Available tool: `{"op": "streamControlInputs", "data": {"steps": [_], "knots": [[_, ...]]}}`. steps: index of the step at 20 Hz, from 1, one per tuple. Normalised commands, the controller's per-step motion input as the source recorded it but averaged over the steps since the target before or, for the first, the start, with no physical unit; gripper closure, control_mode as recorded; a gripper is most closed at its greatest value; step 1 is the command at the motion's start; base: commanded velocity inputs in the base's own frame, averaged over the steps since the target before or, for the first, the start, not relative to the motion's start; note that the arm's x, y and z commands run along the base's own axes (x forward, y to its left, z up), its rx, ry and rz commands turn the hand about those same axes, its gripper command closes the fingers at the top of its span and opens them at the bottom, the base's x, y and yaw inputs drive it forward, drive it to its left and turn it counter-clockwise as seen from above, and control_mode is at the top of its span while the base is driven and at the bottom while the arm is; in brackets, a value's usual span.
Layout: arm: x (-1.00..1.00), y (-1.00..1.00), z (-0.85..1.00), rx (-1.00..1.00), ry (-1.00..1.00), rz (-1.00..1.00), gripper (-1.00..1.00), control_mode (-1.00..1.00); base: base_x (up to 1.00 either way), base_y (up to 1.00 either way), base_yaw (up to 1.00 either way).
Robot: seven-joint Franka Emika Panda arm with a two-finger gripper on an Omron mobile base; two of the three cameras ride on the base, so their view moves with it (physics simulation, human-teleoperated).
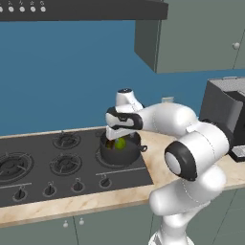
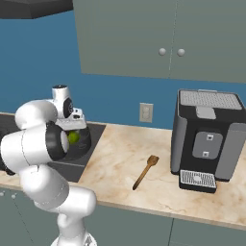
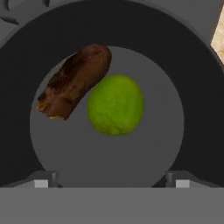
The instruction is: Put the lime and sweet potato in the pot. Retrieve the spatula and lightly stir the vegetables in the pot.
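Looking straight down, the hand view has the dark grey pot (image 3: 192, 78) below my gripper (image 3: 109, 180). Its two fingertips (image 3: 41, 181) stand wide apart at the bottom, open, with nothing between them. Inside the pot the yellow-green lime (image 3: 115, 104) sits near the middle. The reddish-brown sweet potato (image 3: 74, 81) is right beside it, one end toward the pot wall. In the left base view my gripper (image 1: 115, 136) hovers just over the pot (image 1: 136, 149), and the lime (image 1: 119, 142) shows inside. The wooden spatula (image 2: 145, 172) lies on the counter, to the right of the pot (image 2: 85, 141).
The pot stands on the right burner of a black stove (image 1: 67, 162), with knobs along its front. A dark coffee machine (image 2: 206, 139) stands at the right of the marble counter (image 2: 120, 163). Grey cabinets hang above.
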Motion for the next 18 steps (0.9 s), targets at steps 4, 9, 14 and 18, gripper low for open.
{"op": "streamControlInputs", "data": {"steps": [4, 9, 14, 18], "knots": [[-0.57, -0.47, 0.12, 0.04, -0.11, -0.09, -1.0, -1.0, 0.0, 0.0, 0.0], [-0.21, -0.85, 0.08, 0.08, -0.03, -0.14, -1.0, -1.0, 0.0, 0.0, 0.0], [0.0, -1.0, 0.0, 0.08, 0.0, -0.18, -1.0, -1.0, 0.0, 0.0, 0.0], [0.0, -1.0, -0.02, 0.07, 0.04, -0.21, -1.0, -1.0, 0.0, 0.0, 0.0]]}}
